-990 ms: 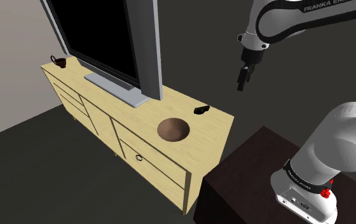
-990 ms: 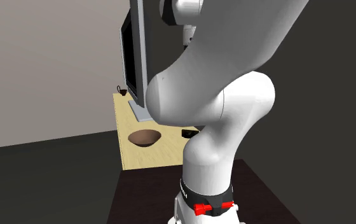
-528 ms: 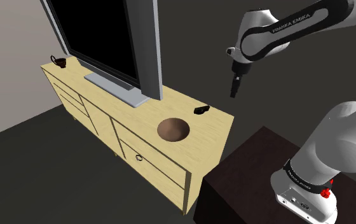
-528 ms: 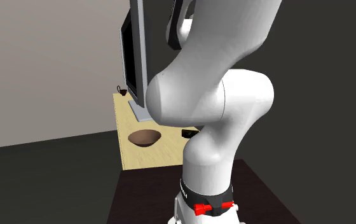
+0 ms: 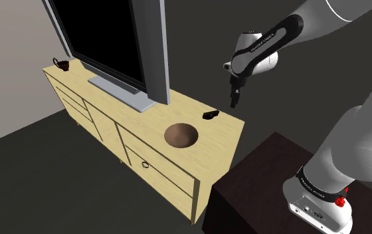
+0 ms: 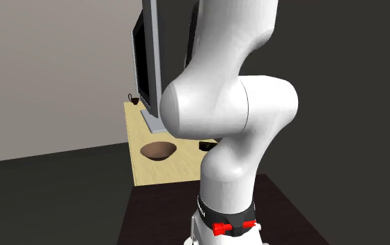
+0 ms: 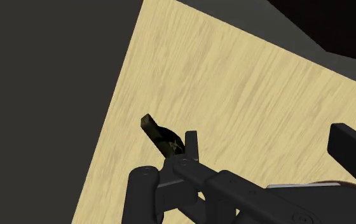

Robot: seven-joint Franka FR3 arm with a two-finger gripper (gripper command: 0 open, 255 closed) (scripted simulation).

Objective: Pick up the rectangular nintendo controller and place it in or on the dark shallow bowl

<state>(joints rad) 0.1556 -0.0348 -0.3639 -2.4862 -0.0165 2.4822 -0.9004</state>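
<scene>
While the dark controller (image 5: 210,115) lies on the wooden sideboard (image 5: 185,106) near its end, just beside the brown bowl (image 5: 181,135), no step is complete. Gripper (image 5: 232,102) hovers above it, fingers apart, empty. Remaining, by my estimate: descend, grasp, transfer.

Shoulder view: TV (image 5: 111,46) cut off by the top edge. Arm (image 5: 351,133) leaves through the top and right edges. Stand (image 5: 258,193) cut by the bottom edge. Controller (image 5: 210,115) too small for any buttons or markings to be made out. Small dark object (image 5: 60,64) at the cabinet's (image 5: 178,169) far end too small to name.

Second exterior view: arm covers the cabinet's right part and half hides the controller.

Wrist view: controller's nearer end hidden behind one finger (image 7: 191,145) of the gripper (image 7: 271,145); face too dim to read.
</scene>
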